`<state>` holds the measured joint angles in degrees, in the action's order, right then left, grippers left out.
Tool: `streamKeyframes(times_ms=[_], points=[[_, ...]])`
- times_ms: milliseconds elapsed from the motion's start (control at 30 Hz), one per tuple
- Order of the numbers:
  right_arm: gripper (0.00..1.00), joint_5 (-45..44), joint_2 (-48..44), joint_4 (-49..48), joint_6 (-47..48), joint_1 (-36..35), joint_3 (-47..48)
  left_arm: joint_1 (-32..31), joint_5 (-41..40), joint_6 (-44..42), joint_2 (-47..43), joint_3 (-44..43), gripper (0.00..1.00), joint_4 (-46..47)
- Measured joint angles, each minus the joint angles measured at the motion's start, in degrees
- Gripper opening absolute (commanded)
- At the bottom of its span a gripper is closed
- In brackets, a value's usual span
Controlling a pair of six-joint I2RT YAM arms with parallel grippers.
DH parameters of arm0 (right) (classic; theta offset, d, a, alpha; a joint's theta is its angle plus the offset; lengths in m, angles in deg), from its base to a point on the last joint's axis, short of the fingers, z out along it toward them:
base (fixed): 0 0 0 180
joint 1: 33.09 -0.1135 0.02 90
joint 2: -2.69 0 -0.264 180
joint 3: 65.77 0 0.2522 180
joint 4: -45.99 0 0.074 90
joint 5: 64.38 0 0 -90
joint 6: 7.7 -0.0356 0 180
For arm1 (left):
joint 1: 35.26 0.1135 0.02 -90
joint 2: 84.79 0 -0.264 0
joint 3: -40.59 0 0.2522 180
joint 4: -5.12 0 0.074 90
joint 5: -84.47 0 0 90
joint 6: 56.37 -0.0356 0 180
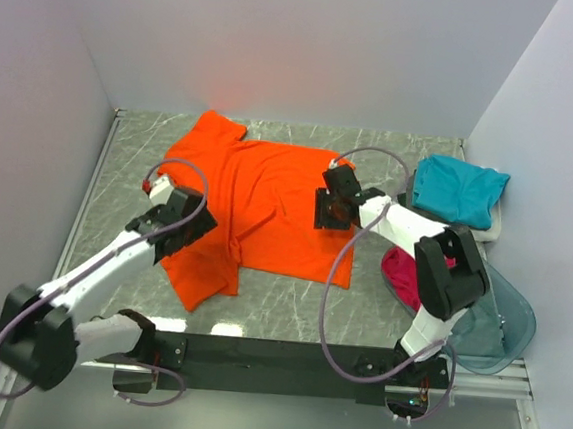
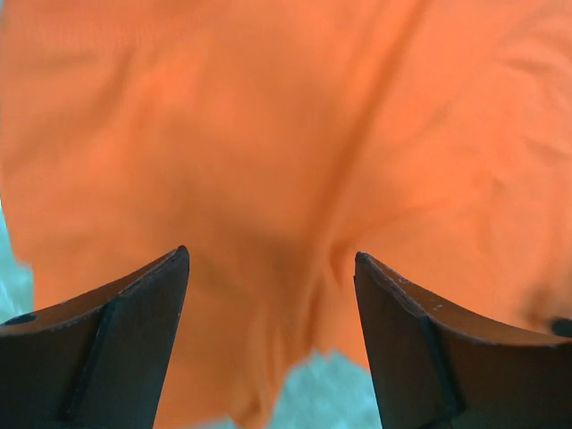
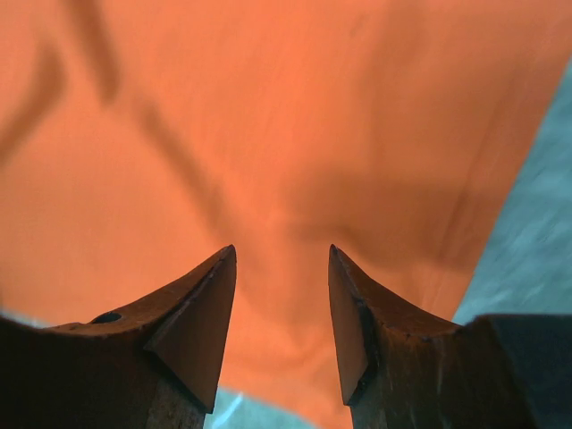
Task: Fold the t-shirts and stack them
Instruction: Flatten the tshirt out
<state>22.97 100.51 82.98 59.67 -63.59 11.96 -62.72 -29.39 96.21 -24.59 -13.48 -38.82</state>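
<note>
A bright orange t-shirt (image 1: 267,203) lies partly folded across the middle of the marble table, one flap reaching toward the front edge. My left gripper (image 1: 188,221) hovers over its left part, open. In the left wrist view the left gripper (image 2: 271,259) has its dark fingers wide apart above orange cloth (image 2: 286,134), with nothing between them. My right gripper (image 1: 329,208) hangs over the shirt's right edge. The right wrist view has the right gripper (image 3: 281,250) open above the orange cloth (image 3: 268,116). A folded teal t-shirt (image 1: 459,190) rests at the back right on a pale whitish one (image 1: 491,230).
A clear bluish plastic tub (image 1: 503,324) lies at the right front with a magenta-pink t-shirt (image 1: 402,275) in it. White walls close in the table at the back and on both sides. The black base rail (image 1: 274,354) runs along the near edge.
</note>
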Motion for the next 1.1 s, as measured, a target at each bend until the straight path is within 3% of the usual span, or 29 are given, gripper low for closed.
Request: streamKeyframes(times_ms=[167, 467, 767, 1100], points=[[0.53, -1.0, 6.2, 0.4, 1.1, 3.7, 6.5, 9.6, 6.2, -9.3, 12.2, -2.6, 0.79, 8.2], [0.53, -1.2, 14.8, 1.6, 2.7, 6.7, 12.5, 17.3, 15.7, -16.7, 26.7, -7.0, 0.79, 16.5], [0.52, -0.6, 17.2, 2.3, 3.9, 8.6, 15.3, 22.5, 21.2, -19.8, 33.4, -10.3, 0.78, 19.2], [0.51, 0.8, 22.6, 6.5, 5.3, 12.1, 24.1, 24.0, 22.8, -21.9, 41.9, -20.2, 0.78, 18.7]])
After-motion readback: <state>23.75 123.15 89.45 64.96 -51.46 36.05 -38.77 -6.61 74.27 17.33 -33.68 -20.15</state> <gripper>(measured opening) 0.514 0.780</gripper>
